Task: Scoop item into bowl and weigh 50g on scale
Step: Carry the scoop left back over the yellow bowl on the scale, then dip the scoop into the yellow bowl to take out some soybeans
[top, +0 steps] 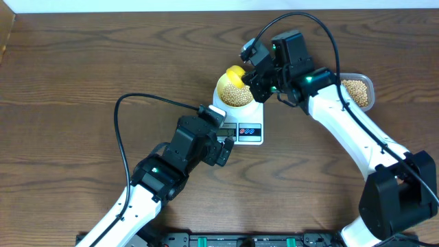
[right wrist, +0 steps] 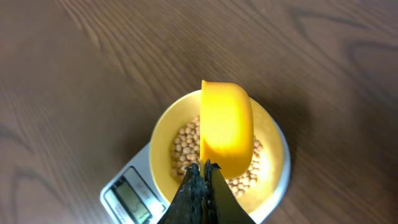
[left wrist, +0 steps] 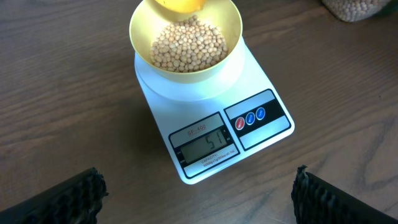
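Note:
The pale-yellow bowl [top: 236, 88] sits on the white scale [top: 241, 122] and holds many tan beans [left wrist: 189, 45]. The scale's display [left wrist: 205, 143] reads 51. My right gripper [right wrist: 203, 171] is shut on the handle of a yellow measuring spoon [right wrist: 226, 127], whose head hangs tipped over the bowl [right wrist: 271, 134]. The spoon's head also shows at the bowl's far rim in the overhead view [top: 234, 72]. My left gripper [left wrist: 199, 190] is open and empty, just in front of the scale [left wrist: 214, 124]; in the overhead view it [top: 221, 145] sits at the scale's front left.
A clear plastic tub [top: 358, 91] with more beans stands right of the scale, partly under my right arm. Its corner shows at the top right of the left wrist view [left wrist: 357, 7]. The rest is bare wooden table.

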`<action>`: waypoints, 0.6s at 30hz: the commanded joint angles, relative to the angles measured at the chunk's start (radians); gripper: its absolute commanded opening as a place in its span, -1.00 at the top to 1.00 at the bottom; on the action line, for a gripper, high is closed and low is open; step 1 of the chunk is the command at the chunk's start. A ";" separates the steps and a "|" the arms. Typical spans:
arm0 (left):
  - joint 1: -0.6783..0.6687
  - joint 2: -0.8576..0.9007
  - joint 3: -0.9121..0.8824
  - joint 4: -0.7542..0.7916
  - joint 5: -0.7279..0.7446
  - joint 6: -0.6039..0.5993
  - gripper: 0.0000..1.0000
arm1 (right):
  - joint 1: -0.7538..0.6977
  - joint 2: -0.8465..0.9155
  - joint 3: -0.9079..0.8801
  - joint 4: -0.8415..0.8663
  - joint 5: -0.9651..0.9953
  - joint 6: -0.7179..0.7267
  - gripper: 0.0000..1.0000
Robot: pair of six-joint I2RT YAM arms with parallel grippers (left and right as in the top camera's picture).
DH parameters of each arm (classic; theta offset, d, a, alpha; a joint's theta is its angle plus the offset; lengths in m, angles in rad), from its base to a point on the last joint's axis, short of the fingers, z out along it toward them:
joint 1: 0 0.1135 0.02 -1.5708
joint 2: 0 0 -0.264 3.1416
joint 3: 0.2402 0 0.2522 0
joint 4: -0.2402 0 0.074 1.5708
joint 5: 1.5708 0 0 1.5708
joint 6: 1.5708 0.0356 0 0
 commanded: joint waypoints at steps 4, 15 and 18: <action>0.004 0.002 0.002 0.001 -0.009 -0.016 -0.96 | 0.003 0.016 0.018 -0.001 0.114 -0.124 0.98; 0.004 0.002 0.002 0.001 -0.009 -0.016 -0.96 | 0.018 0.063 0.018 0.034 0.111 -0.161 0.98; 0.004 0.002 0.002 0.001 -0.009 -0.016 -0.95 | 0.023 0.063 0.018 0.035 0.111 -0.163 0.98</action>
